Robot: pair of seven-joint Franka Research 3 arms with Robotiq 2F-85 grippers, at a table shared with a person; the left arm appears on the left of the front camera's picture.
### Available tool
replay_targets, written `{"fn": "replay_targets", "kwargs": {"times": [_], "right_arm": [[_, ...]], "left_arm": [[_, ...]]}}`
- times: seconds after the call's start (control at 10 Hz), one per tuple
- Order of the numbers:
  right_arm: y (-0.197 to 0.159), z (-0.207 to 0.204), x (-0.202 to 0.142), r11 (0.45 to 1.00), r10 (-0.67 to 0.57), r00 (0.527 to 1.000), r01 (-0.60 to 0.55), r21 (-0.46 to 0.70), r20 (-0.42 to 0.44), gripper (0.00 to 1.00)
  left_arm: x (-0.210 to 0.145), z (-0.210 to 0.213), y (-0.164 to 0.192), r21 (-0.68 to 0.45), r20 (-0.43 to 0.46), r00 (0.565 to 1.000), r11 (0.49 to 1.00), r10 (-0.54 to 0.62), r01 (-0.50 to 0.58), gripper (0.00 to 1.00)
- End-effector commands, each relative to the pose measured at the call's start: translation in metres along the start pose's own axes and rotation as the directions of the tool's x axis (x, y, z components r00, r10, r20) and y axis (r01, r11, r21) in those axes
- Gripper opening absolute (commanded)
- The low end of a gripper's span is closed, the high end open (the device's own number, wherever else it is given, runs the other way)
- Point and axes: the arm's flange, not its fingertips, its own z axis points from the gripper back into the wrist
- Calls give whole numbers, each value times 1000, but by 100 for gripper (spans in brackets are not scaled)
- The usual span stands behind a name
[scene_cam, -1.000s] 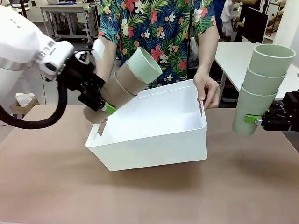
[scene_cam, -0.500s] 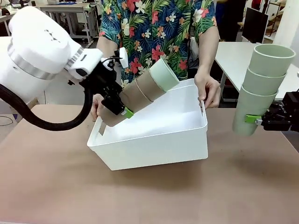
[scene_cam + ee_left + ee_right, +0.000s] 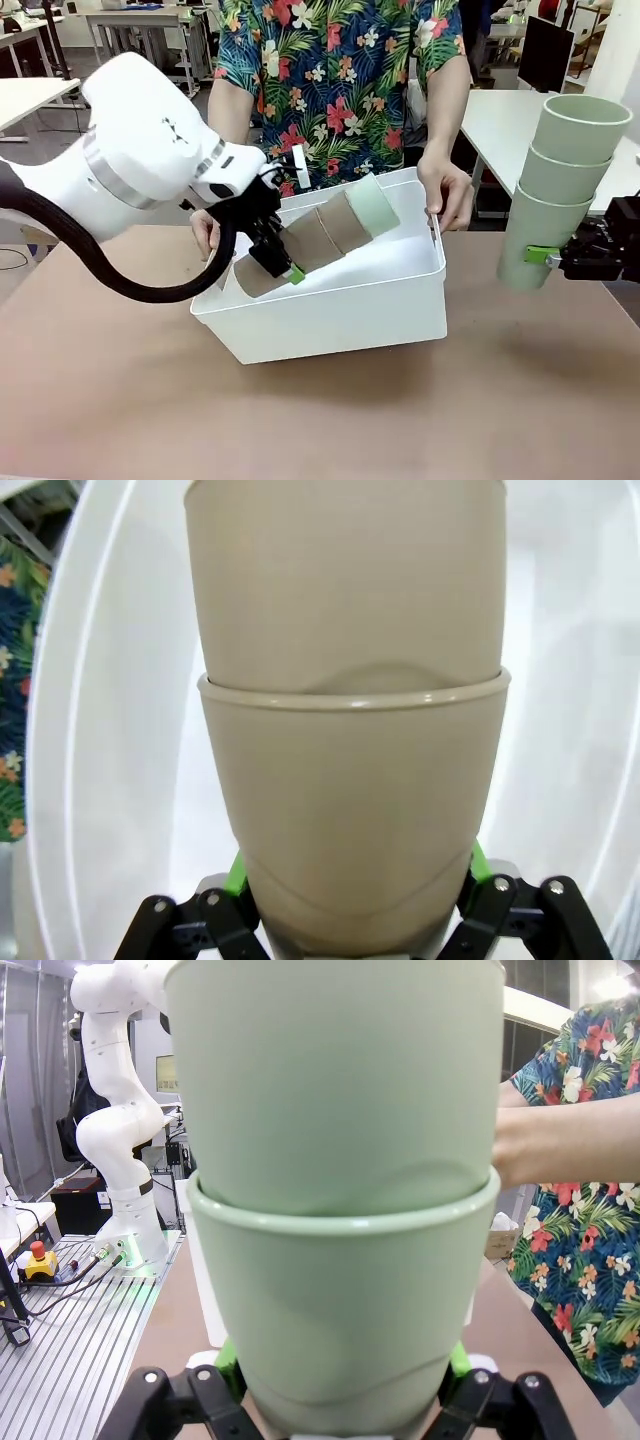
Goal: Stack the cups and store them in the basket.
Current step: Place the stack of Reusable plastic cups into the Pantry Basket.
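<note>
Cups sit in two stacks. Tan stack [image 3: 318,238], mint cup at its tip, lies tilted at centre frame: base lower left, mouth upper right, long axis along the basket [image 3: 330,320], approx. inside its rim; can't tell if it touches bottom. At the basket's left end, left fingers [image 3: 278,265] are closed on the base cup. Mint stack [image 3: 560,180] stands upright at right edge, well apart from basket, w/ right fingers [image 3: 542,257] clamped on its bottom cup. Person's hand [image 3: 447,195] holds far right rim.
</note>
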Motion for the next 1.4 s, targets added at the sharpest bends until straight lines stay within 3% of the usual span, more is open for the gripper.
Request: {"fn": "replay_targets", "kwargs": {"times": [0.0, 0.6, 1.3], "right_arm": [[0, 0, 4, 1000, 13, 1000, -13, -1, 0, 85], [0, 0, 4, 1000, 13, 1000, -13, -1, 0, 85], [0, 0, 4, 1000, 13, 1000, -13, -1, 0, 85]], "left_arm": [[13, -8, 5, 32, -51, 999, 999, 16, -14, 85], [17, -55, 0, 87, -120, 992, 995, -46, 57, 85], [17, -72, -4, 86, -145, 986, 991, -86, 99, 85]]}}
